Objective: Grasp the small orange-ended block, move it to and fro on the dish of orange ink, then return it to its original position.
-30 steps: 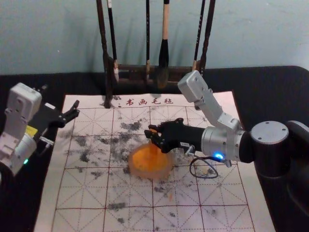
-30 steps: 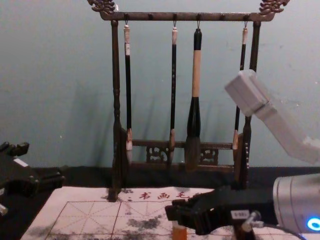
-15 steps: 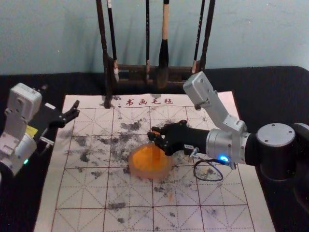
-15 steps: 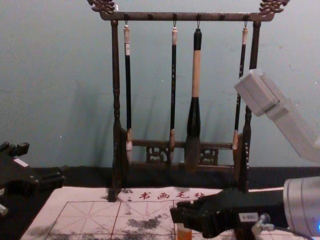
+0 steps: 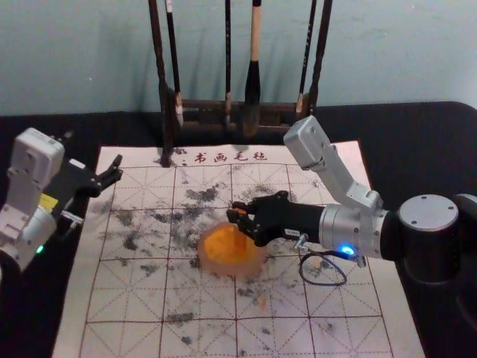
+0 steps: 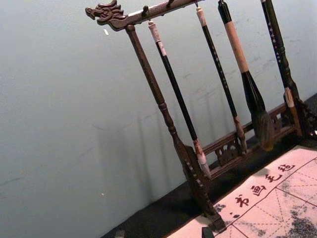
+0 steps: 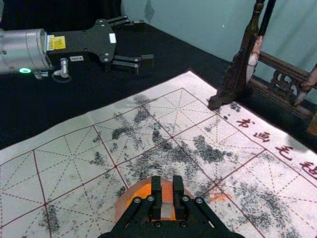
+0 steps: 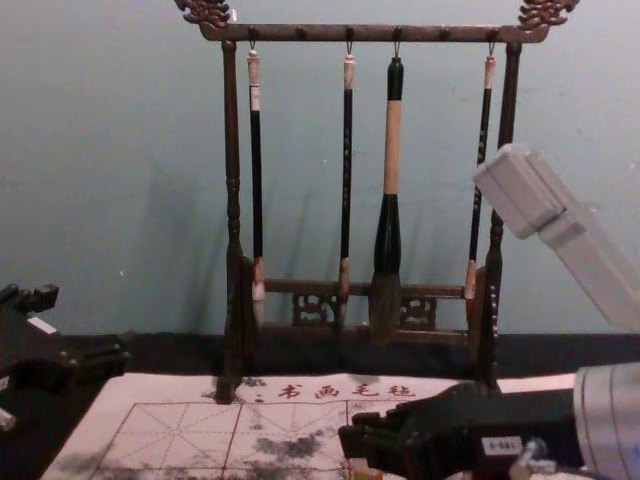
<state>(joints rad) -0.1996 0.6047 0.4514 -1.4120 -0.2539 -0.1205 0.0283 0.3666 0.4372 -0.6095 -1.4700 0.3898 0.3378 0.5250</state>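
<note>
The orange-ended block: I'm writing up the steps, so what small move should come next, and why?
Probably a short, low stroke toward the robot's left: the right gripper holds the block over the dish, and more orange ink shows on that side. Whether block and ink touch is hard to tell.

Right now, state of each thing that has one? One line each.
Right gripper: shut on the block, over the dish.
Block: held; whether it touches ink, can't tell.
Dish: uncovered, orange ink inside.
Left gripper: open, empty, off to the left.
Brushes: four, hanging tips down.
Rack: standing.
Mat: spread out, smudged dark.
</note>
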